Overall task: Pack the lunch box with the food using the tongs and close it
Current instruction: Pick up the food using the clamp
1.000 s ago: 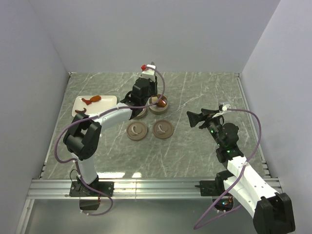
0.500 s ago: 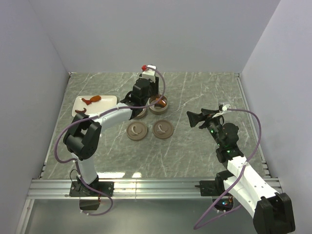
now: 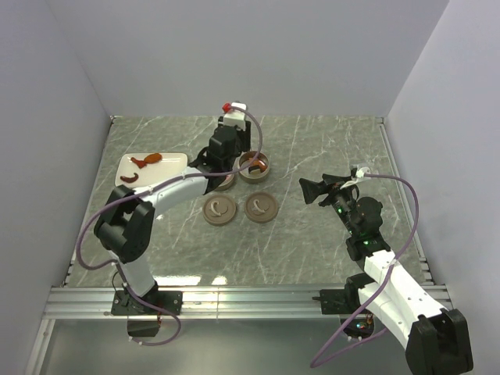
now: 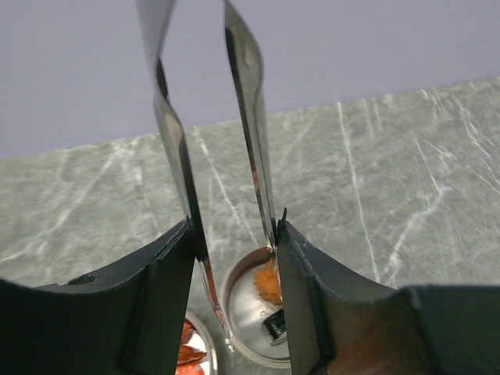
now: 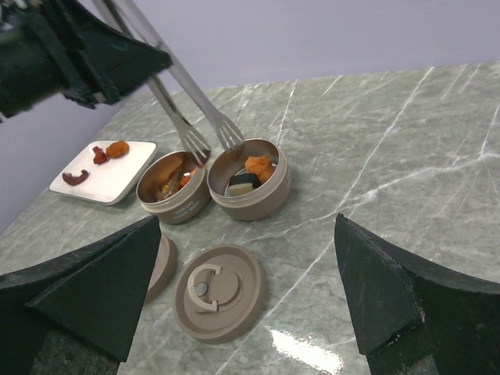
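My left gripper (image 3: 228, 147) (image 4: 234, 244) is part open on the metal tongs (image 4: 250, 117) (image 5: 187, 86), one finger pressed on each arm. The tongs' tips stand apart with nothing between them, just over the rim of the right lunch box tin (image 3: 255, 167) (image 5: 250, 187). In that tin lie an orange food piece (image 4: 268, 283) (image 5: 258, 165) and a black-and-white piece (image 5: 241, 183). The left tin (image 5: 172, 194) holds red and orange food. My right gripper (image 3: 312, 189) (image 5: 248, 223) is open and holds nothing, right of the tins.
Two round brown lids (image 3: 219, 208) (image 3: 261, 207) lie flat in front of the tins. A white plate (image 3: 156, 169) (image 5: 109, 178) at the back left carries an orange piece (image 5: 117, 148) and red-brown pieces (image 5: 76, 177). Walls close in the table.
The tongs' arms have spread apart over the right tin as my left gripper's hold widened. The left wrist has drawn back a little. The right arm has not moved.
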Tool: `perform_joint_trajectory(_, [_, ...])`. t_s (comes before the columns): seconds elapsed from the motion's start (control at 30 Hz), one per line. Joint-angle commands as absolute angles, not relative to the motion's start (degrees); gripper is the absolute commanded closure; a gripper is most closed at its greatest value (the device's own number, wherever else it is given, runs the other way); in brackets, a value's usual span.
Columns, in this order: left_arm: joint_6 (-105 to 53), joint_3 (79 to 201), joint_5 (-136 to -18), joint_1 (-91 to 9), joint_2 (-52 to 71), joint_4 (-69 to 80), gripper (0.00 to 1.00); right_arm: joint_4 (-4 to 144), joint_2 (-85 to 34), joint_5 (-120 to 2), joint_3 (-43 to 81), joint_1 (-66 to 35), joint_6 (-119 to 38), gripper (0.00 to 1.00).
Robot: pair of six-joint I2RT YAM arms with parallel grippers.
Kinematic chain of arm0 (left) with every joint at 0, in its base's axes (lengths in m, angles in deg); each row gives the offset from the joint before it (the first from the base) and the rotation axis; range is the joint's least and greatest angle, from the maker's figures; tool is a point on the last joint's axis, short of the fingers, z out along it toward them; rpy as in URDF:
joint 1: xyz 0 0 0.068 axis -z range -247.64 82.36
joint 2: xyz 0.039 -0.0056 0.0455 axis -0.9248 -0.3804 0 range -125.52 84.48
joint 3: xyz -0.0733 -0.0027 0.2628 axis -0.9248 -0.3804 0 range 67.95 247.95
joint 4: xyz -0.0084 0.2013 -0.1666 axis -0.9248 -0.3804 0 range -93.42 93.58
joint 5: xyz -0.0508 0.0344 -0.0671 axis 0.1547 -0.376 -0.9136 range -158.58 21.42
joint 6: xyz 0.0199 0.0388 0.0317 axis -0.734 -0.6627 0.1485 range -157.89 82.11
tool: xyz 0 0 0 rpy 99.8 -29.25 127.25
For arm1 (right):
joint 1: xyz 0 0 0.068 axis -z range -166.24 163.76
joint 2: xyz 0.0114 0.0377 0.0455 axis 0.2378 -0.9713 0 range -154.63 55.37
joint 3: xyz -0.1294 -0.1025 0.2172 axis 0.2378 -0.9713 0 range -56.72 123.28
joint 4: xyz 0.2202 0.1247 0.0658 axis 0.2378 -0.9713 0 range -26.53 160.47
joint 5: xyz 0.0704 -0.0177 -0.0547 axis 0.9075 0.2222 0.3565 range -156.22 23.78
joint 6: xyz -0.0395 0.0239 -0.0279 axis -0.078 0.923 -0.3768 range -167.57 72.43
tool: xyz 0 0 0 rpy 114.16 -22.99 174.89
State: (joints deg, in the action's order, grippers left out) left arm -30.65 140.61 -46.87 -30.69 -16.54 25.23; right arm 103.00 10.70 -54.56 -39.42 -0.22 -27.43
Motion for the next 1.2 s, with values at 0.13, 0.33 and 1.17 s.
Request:
perform_joint_trajectory(0.13, [-31.40, 135.73, -42.30, -36.60, -4.93, 29.16, 0.50, 104.92, 11.25, -54.70, -39.58, 0.05, -27.09, 0.01])
perform_joint_trajectory(0.33, [-28.66, 131.95, -38.98, -48.65, -1.83, 27.92, 0.49, 105.01, 11.33, -54.61, -39.58, 0.13, -27.09, 0.01])
perform_joint_trajectory(1.17, [-18.56, 122.10, -29.38, -62.72, -10.54, 41.37, 0.47, 105.54, 10.98, -53.65, -39.67, 0.13, -27.18, 0.01])
